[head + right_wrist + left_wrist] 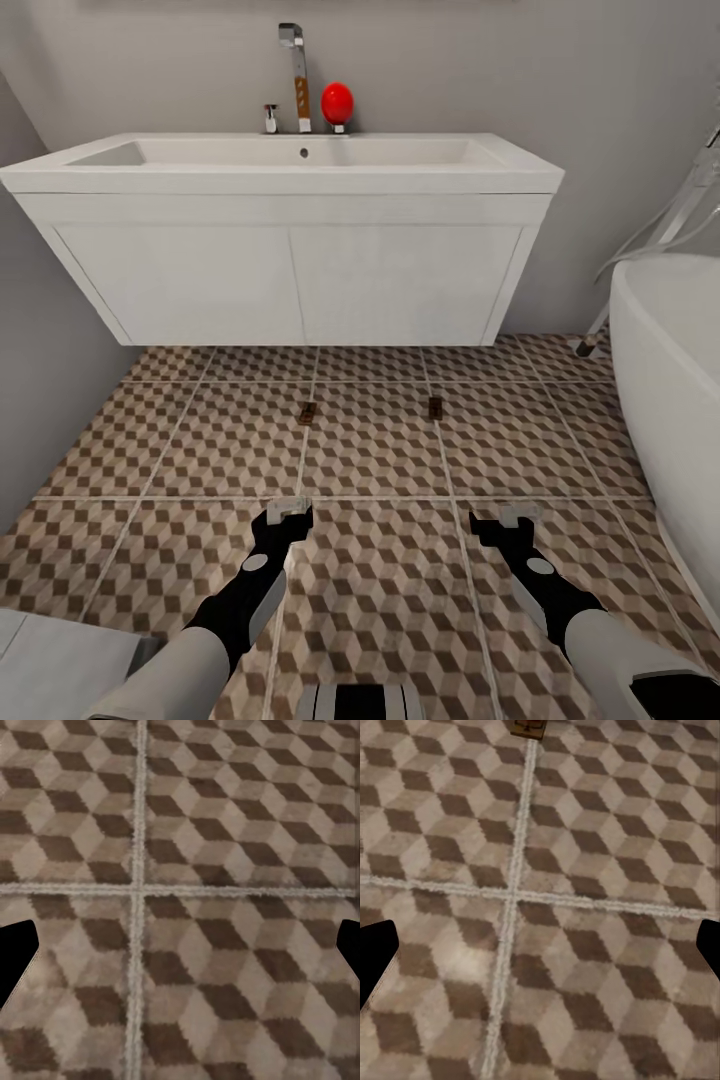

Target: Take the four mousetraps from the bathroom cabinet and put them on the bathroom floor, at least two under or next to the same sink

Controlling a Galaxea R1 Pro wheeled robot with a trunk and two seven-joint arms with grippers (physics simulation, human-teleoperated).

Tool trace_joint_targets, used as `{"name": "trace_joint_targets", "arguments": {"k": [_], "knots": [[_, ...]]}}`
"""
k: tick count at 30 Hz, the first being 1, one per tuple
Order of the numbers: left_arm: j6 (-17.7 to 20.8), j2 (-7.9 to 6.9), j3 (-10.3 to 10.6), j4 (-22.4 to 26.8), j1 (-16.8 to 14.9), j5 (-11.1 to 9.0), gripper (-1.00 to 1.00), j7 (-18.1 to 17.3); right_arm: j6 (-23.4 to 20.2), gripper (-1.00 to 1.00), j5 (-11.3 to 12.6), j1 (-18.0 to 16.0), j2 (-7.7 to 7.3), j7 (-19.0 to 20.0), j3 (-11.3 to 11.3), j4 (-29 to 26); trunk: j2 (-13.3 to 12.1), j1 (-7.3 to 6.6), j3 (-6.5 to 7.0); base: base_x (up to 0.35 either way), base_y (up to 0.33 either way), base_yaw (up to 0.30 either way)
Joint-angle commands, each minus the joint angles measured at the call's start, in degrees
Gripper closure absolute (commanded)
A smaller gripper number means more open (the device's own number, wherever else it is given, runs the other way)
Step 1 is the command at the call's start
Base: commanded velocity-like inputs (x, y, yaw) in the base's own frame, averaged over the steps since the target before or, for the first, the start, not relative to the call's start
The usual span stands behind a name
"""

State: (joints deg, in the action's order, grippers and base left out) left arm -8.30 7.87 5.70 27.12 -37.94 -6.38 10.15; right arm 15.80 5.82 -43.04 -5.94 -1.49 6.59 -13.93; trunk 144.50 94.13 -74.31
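Head view, L to R. Grey wall at far L; a pale grey flat surface (55,655) cuts the lower L corner. The sink (300,165), a wide white rectangular basin on a white drawer unit (290,280), spans the upper centre; on its back edge stand a chrome faucet (295,75) and, just R of it, a red egg-shaped object (337,103). Below lies the bathroom floor (370,450), cube-pattern tiles w/ pale grout.

Two mousetraps rest flat on the tiles in front of the unit, near its front edge but not beneath it: L mousetrap (307,413) on or just beside a grout line, R mousetrap (435,407) likewise on a grout line, the two well apart. Both are too small for wire or mark detail.

Lower frame: left gripper (289,507) on a black forearm, whitish fingers pointing toward the sink; right gripper (520,516) on the R, same pose. Both hang over bare tile, near the traps but clear of them.

Far R: curved white bathtub (670,400) w/ chrome shower hose and stand (660,230) against the wall.

Left wrist view: dark finger (375,960) at each side edge, spread wide, nothing between; tile crossing below; a mousetrap edge (528,727) shows on the grout line ahead.

Right wrist view: dark finger (16,960) at each side edge, spread wide, empty; only tile and a grout crossing beneath.
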Motion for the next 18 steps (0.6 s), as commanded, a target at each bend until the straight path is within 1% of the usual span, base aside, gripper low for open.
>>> {"name": "trace_joint_targets", "arguments": {"k": [1,18], "knots": [[-0.2,-0.05,0.5,0.0,0.0,-0.6,-1.00,0.5,0.2,-1.00,0.6,0.0,-0.04,-0.1,0.5,0.0,0.0,-0.03,0.19,0.000,0.000,0.000],[-0.3,-0.23,0.2,0.2,0.0,-0.8,-1.00,0.7,0.2,-1.00,0.6,0.0,-0.04,-0.2,0.5,0.0,-0.2,-0.47,3.96,0.000,0.000,0.000]]}}
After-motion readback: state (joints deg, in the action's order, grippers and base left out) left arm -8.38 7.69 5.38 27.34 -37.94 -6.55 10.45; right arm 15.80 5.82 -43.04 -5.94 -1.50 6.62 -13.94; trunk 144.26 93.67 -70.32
